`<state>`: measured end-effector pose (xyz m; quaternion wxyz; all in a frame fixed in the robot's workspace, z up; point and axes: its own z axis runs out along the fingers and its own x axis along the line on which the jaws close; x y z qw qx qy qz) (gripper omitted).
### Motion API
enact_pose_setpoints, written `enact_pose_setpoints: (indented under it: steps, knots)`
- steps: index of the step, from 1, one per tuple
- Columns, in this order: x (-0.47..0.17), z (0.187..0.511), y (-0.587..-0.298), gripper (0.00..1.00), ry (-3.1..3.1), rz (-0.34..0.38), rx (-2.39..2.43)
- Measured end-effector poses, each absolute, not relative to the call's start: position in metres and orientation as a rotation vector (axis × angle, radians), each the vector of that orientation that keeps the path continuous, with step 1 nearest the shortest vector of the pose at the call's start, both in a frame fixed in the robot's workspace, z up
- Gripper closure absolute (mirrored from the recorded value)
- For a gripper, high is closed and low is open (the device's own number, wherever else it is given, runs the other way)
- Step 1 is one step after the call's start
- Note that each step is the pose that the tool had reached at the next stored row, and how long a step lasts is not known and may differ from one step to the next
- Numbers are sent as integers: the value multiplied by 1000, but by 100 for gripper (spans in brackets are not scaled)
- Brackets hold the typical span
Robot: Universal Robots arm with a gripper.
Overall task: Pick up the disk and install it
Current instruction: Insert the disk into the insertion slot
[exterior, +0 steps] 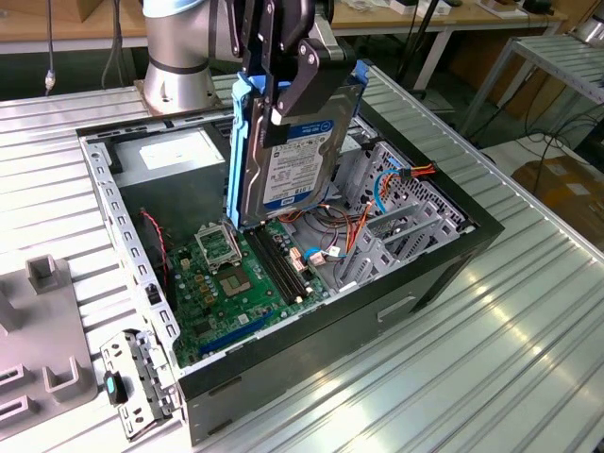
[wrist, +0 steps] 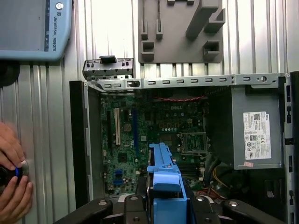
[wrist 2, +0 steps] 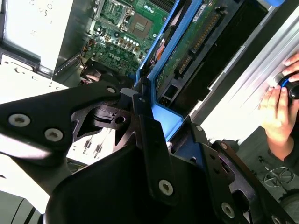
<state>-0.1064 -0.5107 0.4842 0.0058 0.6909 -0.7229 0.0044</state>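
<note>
Exterior view: ribbed metal table (exterior: 528, 311), open case (exterior: 311, 351), disk (exterior: 294, 172) in claw (exterior: 283, 94).

Bright overhead light
Glare is seen on the ribbed table (exterior: 528, 321) at the exterior view's lower right; the case interior (exterior: 184, 203) is shaded

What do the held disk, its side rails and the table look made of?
The disk shows a bare silver metal casing with dull sheen and a paper-like white label. Its rails look like blue plastic, matte and moulded. The table is probably aluminium: ribbed, brightly reflective.
</note>
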Motion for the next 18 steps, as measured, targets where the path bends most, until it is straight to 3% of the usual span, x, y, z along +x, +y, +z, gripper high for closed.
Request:
enact_pose_setpoints:
  steps: [18]
  knots:
    - [-94,484,-514,63,-2263,14,2162]
